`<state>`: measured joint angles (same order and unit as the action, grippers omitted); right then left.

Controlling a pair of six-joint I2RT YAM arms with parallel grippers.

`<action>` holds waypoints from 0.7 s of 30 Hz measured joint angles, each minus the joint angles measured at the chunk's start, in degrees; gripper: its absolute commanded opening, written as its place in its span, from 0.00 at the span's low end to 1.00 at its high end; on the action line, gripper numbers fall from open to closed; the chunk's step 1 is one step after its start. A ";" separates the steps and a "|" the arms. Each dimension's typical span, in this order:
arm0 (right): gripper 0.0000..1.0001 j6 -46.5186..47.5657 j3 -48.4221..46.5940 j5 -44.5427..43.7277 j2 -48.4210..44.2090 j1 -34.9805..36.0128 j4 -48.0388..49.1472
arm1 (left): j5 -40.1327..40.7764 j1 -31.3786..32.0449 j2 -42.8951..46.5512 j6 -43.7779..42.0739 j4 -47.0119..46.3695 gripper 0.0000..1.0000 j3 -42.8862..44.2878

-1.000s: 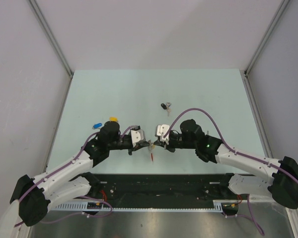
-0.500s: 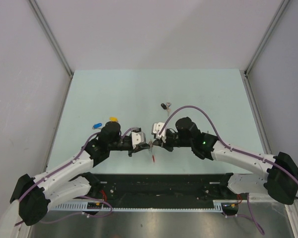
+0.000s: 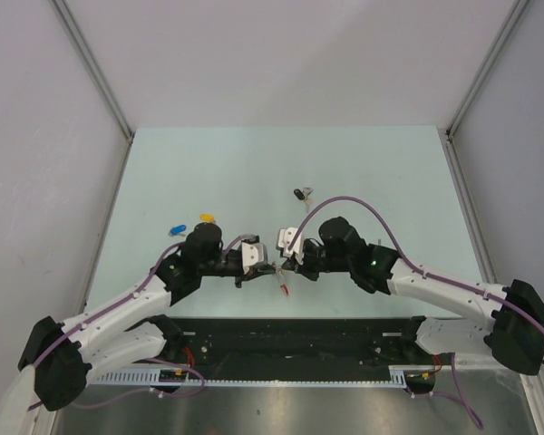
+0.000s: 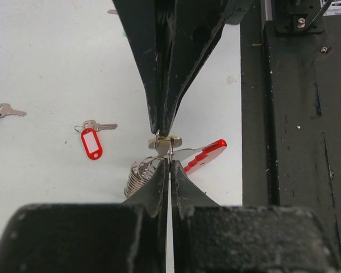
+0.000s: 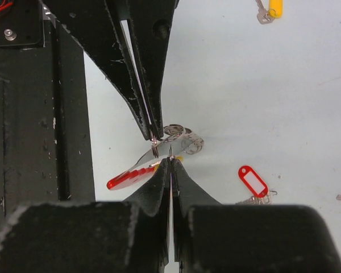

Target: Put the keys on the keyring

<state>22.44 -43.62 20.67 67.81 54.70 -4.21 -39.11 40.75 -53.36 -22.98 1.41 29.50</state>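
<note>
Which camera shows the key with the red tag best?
The left wrist view: the red-tag key lies whole and clear. The right wrist view shows its tag, but the right gripper hides part of the key. From the top I cannot find it.

We count five loose keys on one table [image 3: 390,181]: one blue-tagged key [image 3: 176,229], one yellow-tagged key [image 3: 207,217], one black-tagged key, one red-tagged key and one key whose tag we cannot make out, which makes four clear tags in four colours. We see one keyring [image 4: 204,154], a single loop with one red half and one pale coiled half. One small yellowish piece [image 4: 165,142] at the fingertips may be a sixth key; we cannot tell. We count two arms, the left arm [image 3: 118,313] and the right arm [image 3: 444,290], and two grippers, the left gripper [image 4: 169,162] and the right gripper [image 5: 170,160], each with two fingers.
</note>
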 measured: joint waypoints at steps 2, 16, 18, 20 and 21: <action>0.00 -0.04 -0.02 -0.61 -0.83 0.11 -0.79 | 0.11 0.02 -0.31 -0.07 0.04 0.00 0.00; 0.00 -0.85 -0.02 -1.77 -4.42 0.44 -3.89 | 1.40 0.07 -0.66 -1.09 0.37 0.00 0.00; 0.00 -0.83 -0.02 -1.75 -4.42 0.48 -4.13 | 1.40 0.09 -0.66 -1.11 0.39 0.00 0.00; 0.00 -0.83 -0.02 -1.70 -4.42 0.50 -4.15 | 1.40 0.11 -0.66 -1.11 0.42 0.00 0.00; 0.00 -0.83 -0.02 -1.64 -4.42 0.50 -4.13 | 1.40 0.11 -0.66 -1.11 0.44 0.00 0.00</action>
<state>21.61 -43.64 19.03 63.40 55.20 -8.34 -37.71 40.86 -54.02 -24.10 1.85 29.50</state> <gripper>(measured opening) 0.009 0.006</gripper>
